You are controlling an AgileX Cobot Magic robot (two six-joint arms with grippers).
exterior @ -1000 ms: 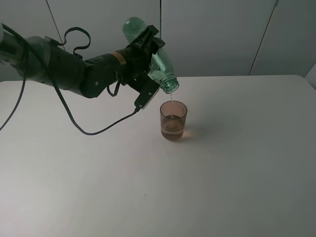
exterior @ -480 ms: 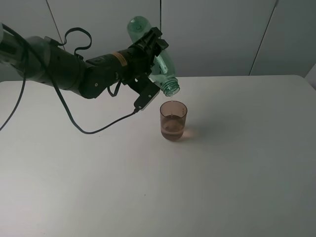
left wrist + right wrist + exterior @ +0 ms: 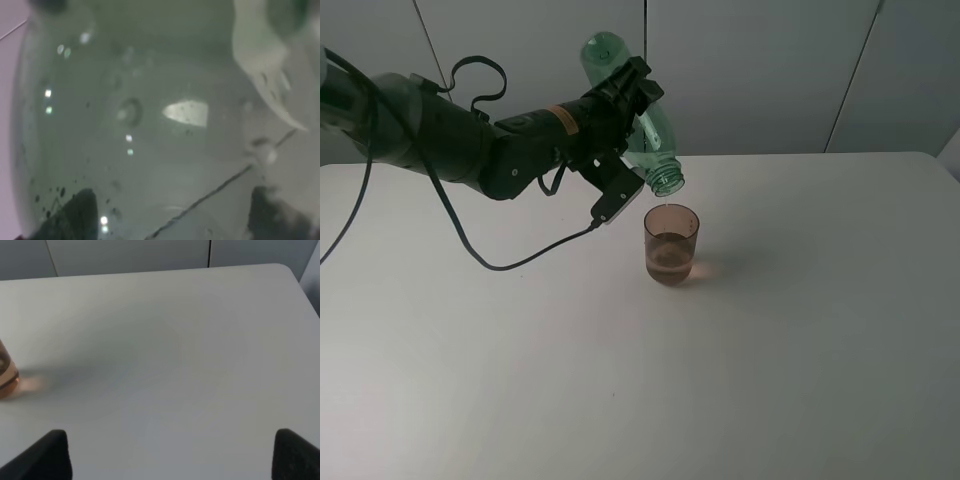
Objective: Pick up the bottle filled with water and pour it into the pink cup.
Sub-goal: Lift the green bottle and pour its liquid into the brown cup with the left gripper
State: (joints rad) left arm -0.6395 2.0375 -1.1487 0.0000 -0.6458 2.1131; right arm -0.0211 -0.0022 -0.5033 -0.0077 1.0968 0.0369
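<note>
The green transparent bottle (image 3: 654, 140) is tilted steeply, base up and open mouth down, just above the rim of the pink cup (image 3: 671, 245). My left gripper (image 3: 630, 88) is shut on the bottle's body, up near its base. The bottle (image 3: 150, 125) fills the left wrist view, with a dark fingertip (image 3: 75, 215) at either side. The cup stands upright on the white table (image 3: 770, 380) and holds some water. No stream shows between mouth and cup. My right gripper (image 3: 170, 457) is open and empty, away from the cup, whose edge (image 3: 5, 375) shows in its view.
A black cable (image 3: 510, 265) hangs from the left arm in a loop left of the cup. Grey wall panels (image 3: 760, 70) stand behind the table's far edge. The right arm is out of the exterior high view.
A second ago a thin stream of water fell from the bottle into the cup; it has stopped. The bottle has tipped slightly further, its mouth a little lower.
</note>
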